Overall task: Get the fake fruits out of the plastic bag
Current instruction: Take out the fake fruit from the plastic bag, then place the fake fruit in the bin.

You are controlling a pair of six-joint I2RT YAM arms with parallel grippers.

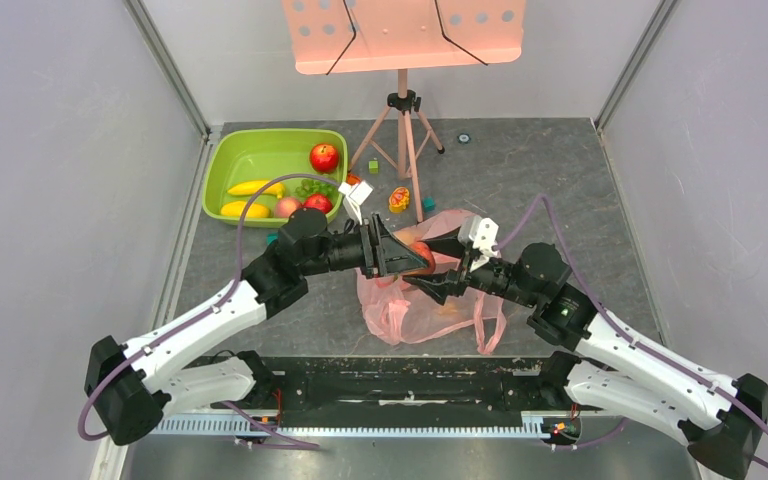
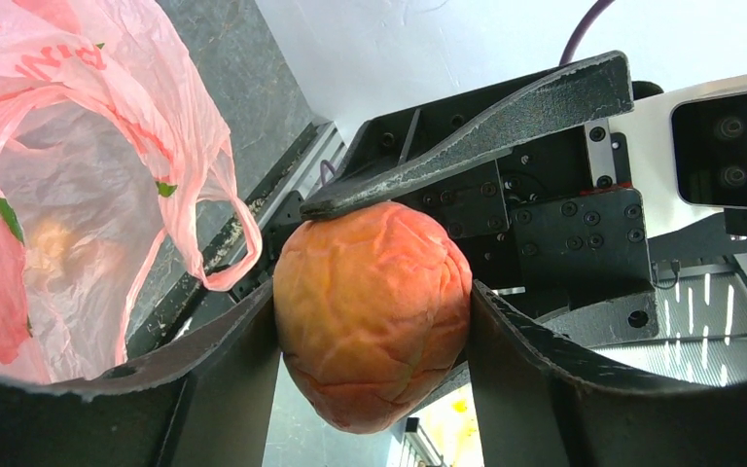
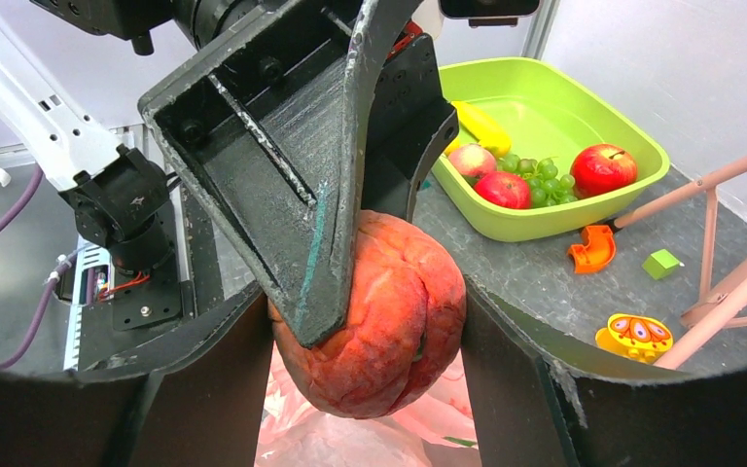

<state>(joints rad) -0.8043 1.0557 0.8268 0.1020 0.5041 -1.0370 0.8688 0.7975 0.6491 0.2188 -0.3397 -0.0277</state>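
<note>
You have bright, even light from overhead, and shadows on the table (image 1: 520,170) are soft and faint. In both wrist views the peach (image 2: 370,311) is sharp with a dull sheen. The fingers (image 3: 204,389) along the bottom edge look dark and slightly soft, and straight lines bow near the corners.

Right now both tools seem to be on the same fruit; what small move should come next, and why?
Probably the right tool should open slightly and let go. Both tools pinch the orange-red fruit, crosswise, above the plastic bag, and the left tool is on the side of the green basin holding other fruits, so it looks placed to carry it there.
</note>
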